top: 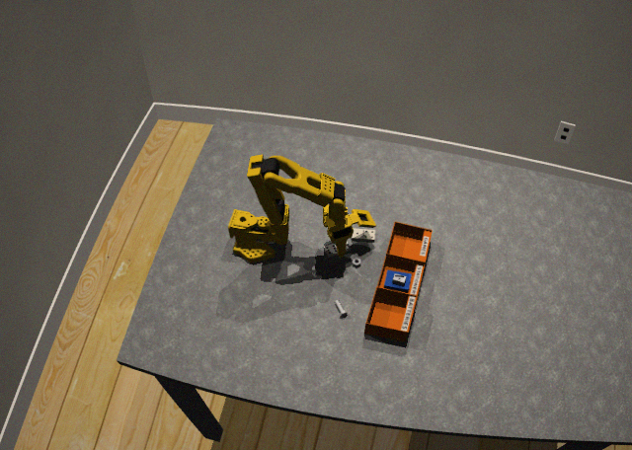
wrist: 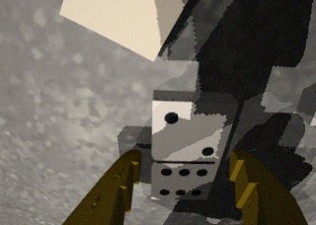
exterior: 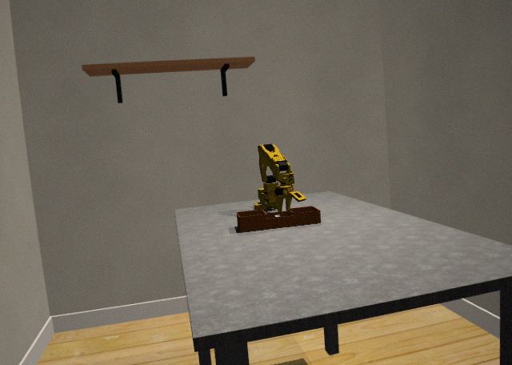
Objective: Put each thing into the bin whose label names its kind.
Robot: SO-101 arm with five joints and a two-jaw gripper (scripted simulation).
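Observation:
My gripper [top: 339, 255] [exterior: 283, 210] [wrist: 187, 161] is open and low, its fingers on either side of a domino [top: 330, 248] [wrist: 185, 136], with gaps showing in the wrist view. A second white domino [top: 363, 234] [wrist: 116, 20] lies beyond it, towards the bins. A grey nut [top: 355, 262] and a grey screw [top: 340, 308] lie on the table. The orange bin row [top: 390, 328] [exterior: 278, 222] has three compartments labelled GAMES, STATIONERY (partly hard to read) and BATTERIES. A blue square thing [top: 389, 280] with a white and black part on top is in the middle compartment; the other two look empty.
The grey table [top: 490, 333] [exterior: 351, 249] carries the arm's base and the bins. The bin walls stand to the right of the gripper in the top view. The arm's shadow darkens the table around the near domino.

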